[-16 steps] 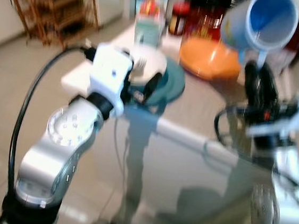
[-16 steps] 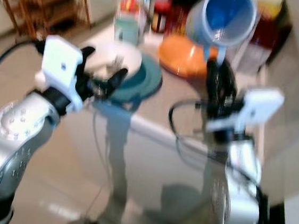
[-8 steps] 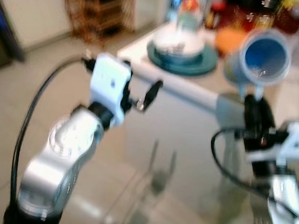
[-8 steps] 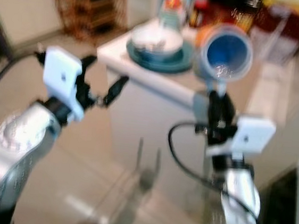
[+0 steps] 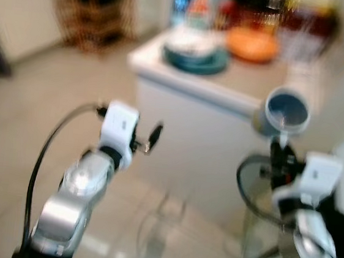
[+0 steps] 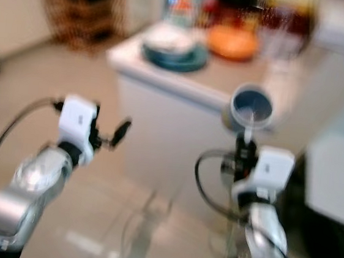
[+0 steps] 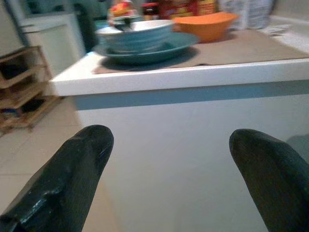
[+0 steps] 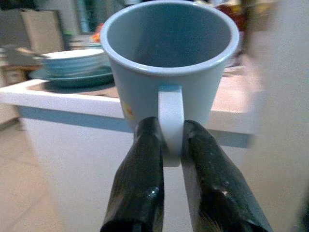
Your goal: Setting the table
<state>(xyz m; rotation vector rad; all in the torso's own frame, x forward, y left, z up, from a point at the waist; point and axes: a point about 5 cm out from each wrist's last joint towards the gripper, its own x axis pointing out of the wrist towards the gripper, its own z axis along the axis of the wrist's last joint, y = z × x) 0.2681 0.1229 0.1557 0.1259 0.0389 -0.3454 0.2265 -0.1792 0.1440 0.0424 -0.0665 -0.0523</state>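
Between the right pincer's (image 8: 171,145) two black fingers sits the handle of a light blue ceramic mug (image 8: 169,63), clenched tight and held in the air short of the white bench (image 7: 193,77). Off to the left, the left pincer (image 7: 171,159) hangs released, fingers wide apart, facing the bench's side. On the bench top a pale bowl (image 7: 135,35) rests on a teal plate (image 7: 145,48), with an orange bowl (image 7: 205,24) just beyond.
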